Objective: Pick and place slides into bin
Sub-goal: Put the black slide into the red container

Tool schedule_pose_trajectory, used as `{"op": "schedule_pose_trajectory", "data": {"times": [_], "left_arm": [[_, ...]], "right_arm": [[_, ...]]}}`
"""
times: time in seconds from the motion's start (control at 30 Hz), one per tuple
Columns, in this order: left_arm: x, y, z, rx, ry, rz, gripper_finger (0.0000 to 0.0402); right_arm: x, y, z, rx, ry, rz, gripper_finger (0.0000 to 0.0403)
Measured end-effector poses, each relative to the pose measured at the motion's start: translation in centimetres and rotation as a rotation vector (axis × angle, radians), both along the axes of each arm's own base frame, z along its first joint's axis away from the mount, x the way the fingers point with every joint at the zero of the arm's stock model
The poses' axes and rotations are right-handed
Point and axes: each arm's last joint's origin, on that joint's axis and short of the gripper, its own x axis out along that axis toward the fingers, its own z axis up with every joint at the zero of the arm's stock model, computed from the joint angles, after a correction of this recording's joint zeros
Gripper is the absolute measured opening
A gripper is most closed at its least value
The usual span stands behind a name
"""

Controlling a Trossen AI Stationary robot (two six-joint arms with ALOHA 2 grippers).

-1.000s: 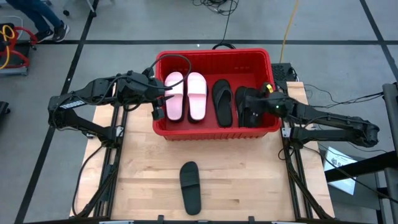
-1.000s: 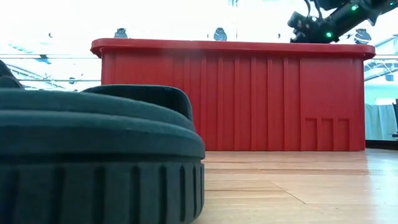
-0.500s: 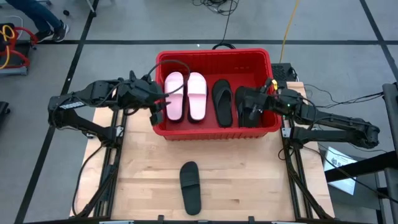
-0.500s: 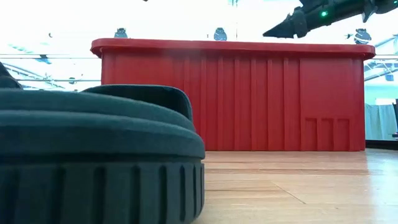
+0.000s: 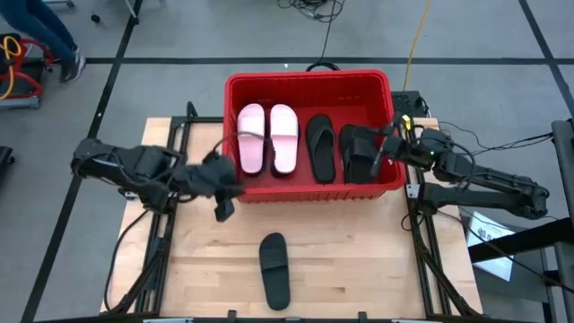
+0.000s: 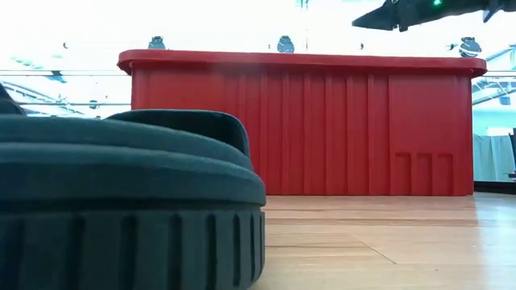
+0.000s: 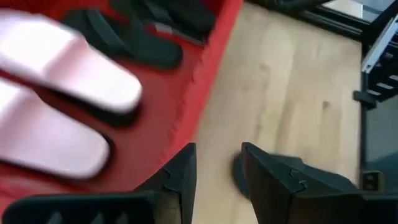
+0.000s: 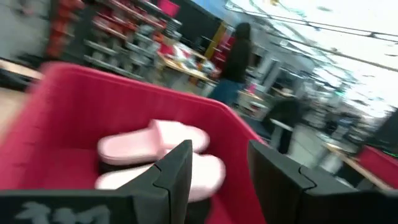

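The red bin [image 5: 309, 82] stands at the table's far middle. In it lie a pale pink pair of slides [image 5: 266, 136], a black flip-flop [image 5: 320, 146] and black slides [image 5: 356, 152]. One black slide [image 5: 273, 269] lies flat on the table near the front edge; it fills the low view's foreground [image 6: 121, 201]. My left gripper [image 5: 221, 202] is open and empty over the table, just outside the bin's near left corner. My right gripper [image 5: 381, 152] is open and empty above the bin's right end.
Bare wood [image 5: 359, 260] lies to the right of the lone slide. The bin's near wall [image 6: 298, 129] stands tall between the table's front and the slides inside. A person [image 8: 236, 56] stands in the room beyond the table.
My left gripper has drawn back from over the bin's left side toward the table's near edge and now hangs over the table outside the bin. My right gripper has risen above the bin's rim.
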Motion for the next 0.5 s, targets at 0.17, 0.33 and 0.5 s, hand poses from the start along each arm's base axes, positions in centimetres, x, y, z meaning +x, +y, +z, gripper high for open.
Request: {"op": "schedule_pose_trajectory", "data": {"times": [0.17, 0.33, 0.5], "left_arm": [[-0.2, -2.3, -3.0, -0.136, 0.067, 0.030, 0.0124], [0.3, -5.0, -6.4, -0.231, 0.034, -0.046, 0.0124], [0.7, -7.3, -10.1, -0.332, -0.052, -0.162, 0.0124]], "right_arm": [[0.0, 0.5, -0.4, 0.062, 0.028, 0.168, 0.0144], [0.0, 0.9, -0.9, 0.147, 0.063, 0.285, 0.0144], [0.0, 1.2, -0.9, 0.175, 0.064, 0.379, 0.0144]]}}
